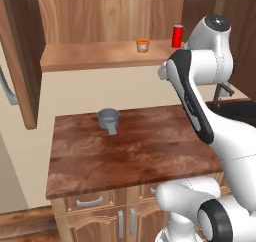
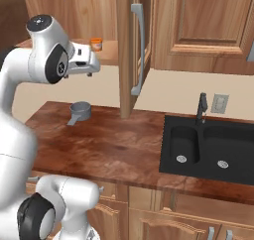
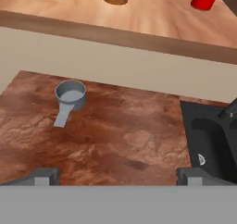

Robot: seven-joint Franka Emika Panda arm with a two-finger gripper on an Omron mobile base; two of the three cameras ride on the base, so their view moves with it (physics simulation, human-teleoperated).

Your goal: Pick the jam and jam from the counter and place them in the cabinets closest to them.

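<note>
I have the gripper (image 3: 118, 174) spread wide with nothing between its tips, hanging above the counter (image 1: 135, 156) and looking down at it. One jam jar (image 1: 143, 45), orange-lidded, stands upright on the cabinet shelf (image 1: 90, 56), with a red can (image 1: 177, 35) to its right, near but apart. I see no jar left on the counter; there's just a small grey pan (image 1: 108, 118) near its far edge, so I judge the task close to done or done.

If I had to retake the jar, I'd expect it to be stiff, smooth-sided and likely slippery, light enough for this hand, breakable if dropped. I'd grip across the round body below the lid.

Room is tight at the shelf: the open cabinet door (image 2: 130, 50) hangs just right of the arm, the can sits close, and the sink (image 2: 208, 145) lies right. The counter itself gives free room.
</note>
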